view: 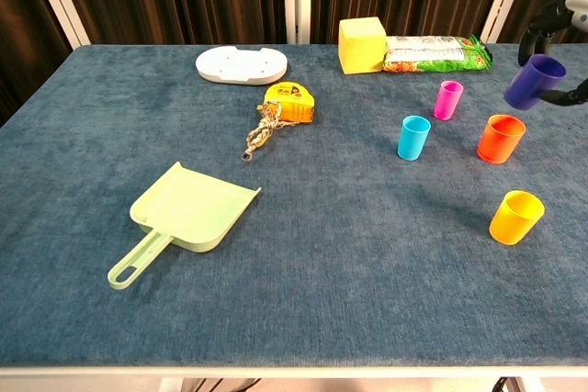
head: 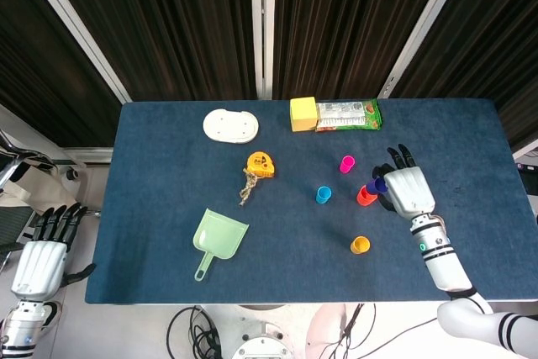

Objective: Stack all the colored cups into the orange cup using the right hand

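Orange cup [view: 501,138], a smooth tapered plastic tumbler with its mouth up, stands on the blue velvety tabletop [view: 303,254] near the right side. Just above and beside it the right robot hand [head: 405,187], pale grey with dark fingers, holds a purple cup [view: 533,81] of the same shape clear of the cloth, tilted slightly; in the chest view its dark fingers [view: 533,32] curl around the cup's far side. A blue cup [view: 413,137] stands upright to the left of the orange one, a smaller pink cup [view: 448,99] behind them, and a yellow cup [view: 515,217] nearer the front edge, all apart from one another.

Further left lie a pale green plastic dustpan [view: 184,216] with a looped handle, a yellow tape measure [view: 289,102] touching a short frayed rope [view: 262,131], and a flat white oval tray [view: 242,64]. At the back sit a yellow foam-like cube [view: 361,44] and, against it, a crinkled green-edged snack packet [view: 436,52].

The left robot hand [head: 44,251] hangs off the tabletop's left edge, holding nothing, fingers extended.
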{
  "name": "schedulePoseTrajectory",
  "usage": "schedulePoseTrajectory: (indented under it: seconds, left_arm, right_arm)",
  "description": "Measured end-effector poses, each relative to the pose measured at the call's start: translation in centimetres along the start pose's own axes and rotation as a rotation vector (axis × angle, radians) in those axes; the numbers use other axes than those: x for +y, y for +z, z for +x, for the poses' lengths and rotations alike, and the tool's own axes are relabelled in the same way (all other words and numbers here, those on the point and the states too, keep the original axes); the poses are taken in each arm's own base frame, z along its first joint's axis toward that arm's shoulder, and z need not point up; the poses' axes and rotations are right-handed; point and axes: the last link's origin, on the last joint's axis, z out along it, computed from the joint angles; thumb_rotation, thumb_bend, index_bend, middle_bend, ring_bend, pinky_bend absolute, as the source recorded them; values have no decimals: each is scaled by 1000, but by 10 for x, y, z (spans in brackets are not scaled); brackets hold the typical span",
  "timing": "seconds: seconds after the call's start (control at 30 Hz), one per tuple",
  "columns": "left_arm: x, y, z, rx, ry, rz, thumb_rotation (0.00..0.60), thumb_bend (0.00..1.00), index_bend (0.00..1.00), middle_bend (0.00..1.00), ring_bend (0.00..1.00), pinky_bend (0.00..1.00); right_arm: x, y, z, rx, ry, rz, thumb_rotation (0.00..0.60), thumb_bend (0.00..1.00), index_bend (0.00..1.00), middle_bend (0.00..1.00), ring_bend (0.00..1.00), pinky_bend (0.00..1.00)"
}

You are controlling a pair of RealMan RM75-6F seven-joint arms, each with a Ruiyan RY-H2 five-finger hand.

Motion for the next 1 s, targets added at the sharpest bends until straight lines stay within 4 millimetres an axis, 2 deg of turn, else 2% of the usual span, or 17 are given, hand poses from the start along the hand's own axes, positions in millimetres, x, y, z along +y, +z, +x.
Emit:
schedulePoseTrajectory:
  seconds: [0.33, 0.6, 0.87, 1.0]
  left_arm:
    - [-3, -1, -1, -4, -9, 7, 600, 35, 54, 43, 0, 0]
    - [-5, 0, 0, -3, -12, 5, 600, 35, 54, 43, 0, 0]
    - [-7, -1, 0, -4, -17, 8, 600, 35, 55, 43, 0, 0]
    - [-7, -2, -1, -5, -16, 7, 600, 35, 54, 43, 0, 0]
  right_arm:
    - [-2, 6, -19, -46, -33, -20, 600, 260, 496, 452, 90, 0]
    - [-6, 11, -27, -55, -33, -20, 600, 260, 486, 435, 90, 0]
    - [-6, 12, -24, -58, -13, -9, 600, 188, 227, 281, 28, 0]
    - [-6, 11, -20, -49, -7, -5, 600, 174, 207, 268, 20, 0]
